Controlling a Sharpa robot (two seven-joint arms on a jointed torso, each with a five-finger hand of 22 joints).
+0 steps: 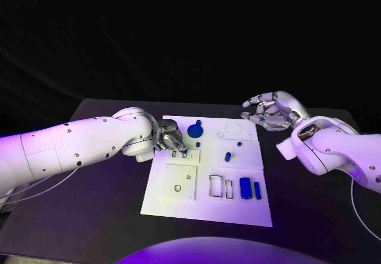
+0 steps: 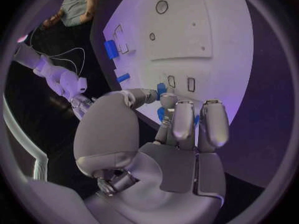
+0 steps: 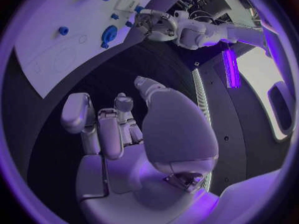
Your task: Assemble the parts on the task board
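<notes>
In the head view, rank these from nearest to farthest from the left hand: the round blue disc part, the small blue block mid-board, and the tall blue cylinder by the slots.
From the left hand at the task board's left edge:
1. Round blue disc part, just beyond the fingers near the board's far edge.
2. Small blue block, mid-board toward the right.
3. Tall blue cylinder, near-right area beside the rectangular slots.

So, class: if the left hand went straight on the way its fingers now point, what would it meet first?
Probably the task board: the left hand points down at its edge, a small blue part at its fingertips. Depth is unclear.

Matt white task board [image 1: 208, 192], glossy blue parts [image 1: 245, 188]
</notes>
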